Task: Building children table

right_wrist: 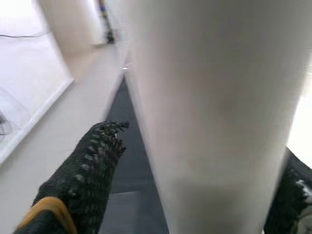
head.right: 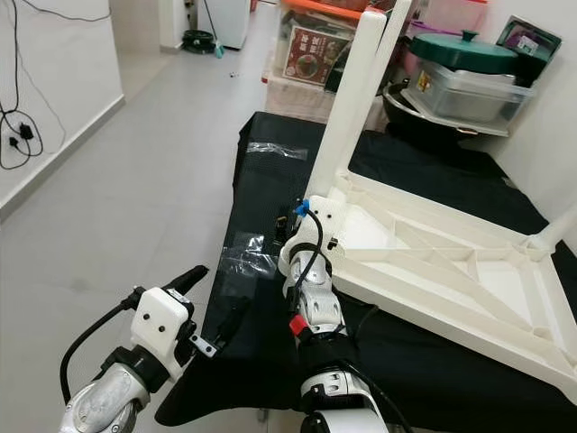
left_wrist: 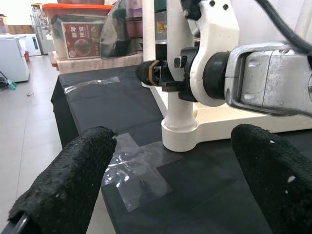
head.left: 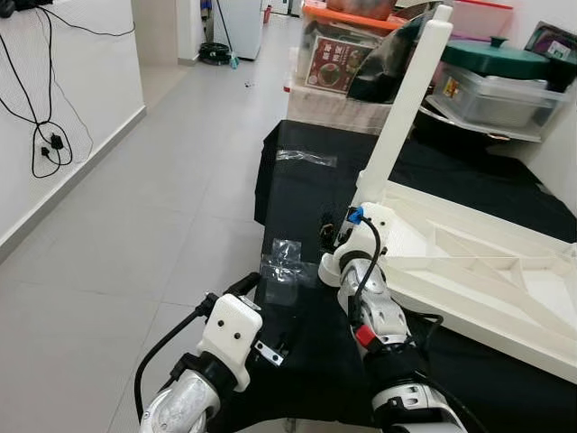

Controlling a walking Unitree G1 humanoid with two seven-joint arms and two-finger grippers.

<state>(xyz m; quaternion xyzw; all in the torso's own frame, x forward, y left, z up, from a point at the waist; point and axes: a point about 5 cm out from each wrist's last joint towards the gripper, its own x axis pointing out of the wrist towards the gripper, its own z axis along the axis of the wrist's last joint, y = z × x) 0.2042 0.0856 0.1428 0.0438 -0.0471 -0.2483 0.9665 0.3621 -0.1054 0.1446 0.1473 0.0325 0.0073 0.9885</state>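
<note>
Two silver arms reach over a low bench (head.left: pixel 297 189) draped in black cloth; on it lies an upturned white plastic children's table top (head.left: pixel 478 271) with ribbed underside, one corner near the bench's front left edge; a long white plastic table leg (head.left: pixel 406 108) rises from that corner socket, leaning slightly away from the robot; the right pincer (head.left: pixel 338 233) is at the base of this leg, its black fingers (right_wrist: pixel 87 170) set on either side of the white shaft and open around it, as the right wrist view shows the leg between them; the left pincer (head.left: pixel 242 290) hangs at the bench's front left edge, apart from the table top, with its two black fingers (left_wrist: pixel 73 180) spread wide and nothing between them; in the left wrist view the leg's round foot socket (left_wrist: pixel 179 134) stands just ahead; crossed strips of clear tape are stuck on the cloth just left of the corner, and another strip of clear tape (head.left: pixel 306 158) lies farther back; behind the bench stand stacked storage boxes (head.left: pixel 338 63) and a lidded green pot (head.left: pixel 496 59); grey floor tiles (head.left: pixel 162 207) stretch to the left, with black cables (head.left: pixel 45 135) hanging on the white wall
</note>
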